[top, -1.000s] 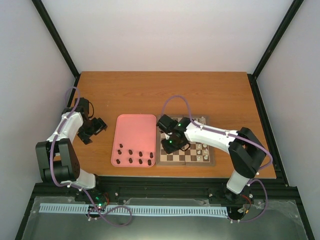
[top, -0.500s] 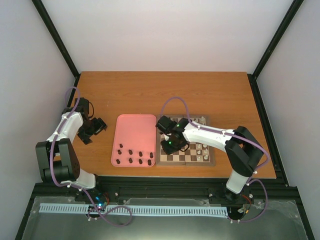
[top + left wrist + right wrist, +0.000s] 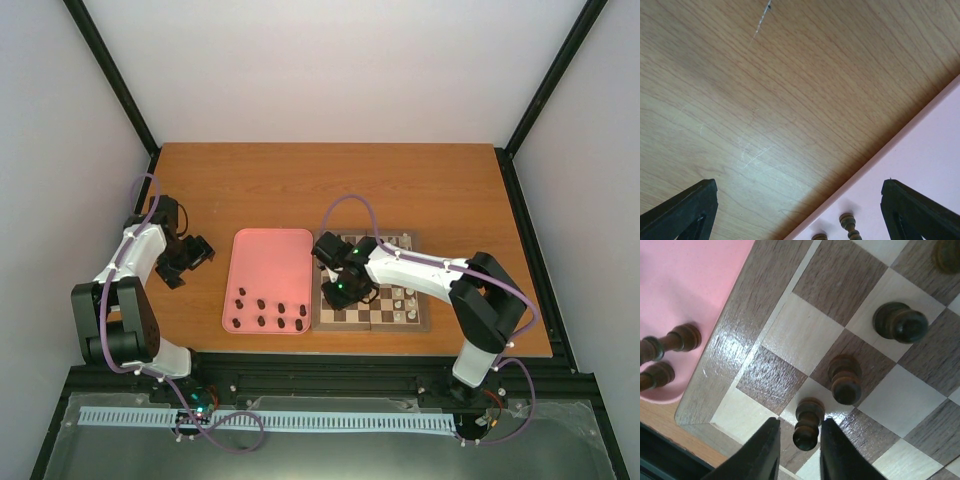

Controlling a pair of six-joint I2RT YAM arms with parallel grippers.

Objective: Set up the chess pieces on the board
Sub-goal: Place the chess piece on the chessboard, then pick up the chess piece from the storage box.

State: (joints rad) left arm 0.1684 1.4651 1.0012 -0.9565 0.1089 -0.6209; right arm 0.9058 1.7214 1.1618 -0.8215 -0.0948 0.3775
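Visible only from the right wrist: one dark pawn upright near the edge of the board, flanked by the right gripper – parted slightly wider than it, a sliver of gap at one finger. From above, pawn hidden beneath that gripper; other dark chess pieces in the pink tray. Left gripper spread wide over the counter – holding nothing.

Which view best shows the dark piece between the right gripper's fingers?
Right wrist: the dark piece stands upright on the board, flanked by the right gripper. Top external: the gripper hides it. Left wrist: not in view.
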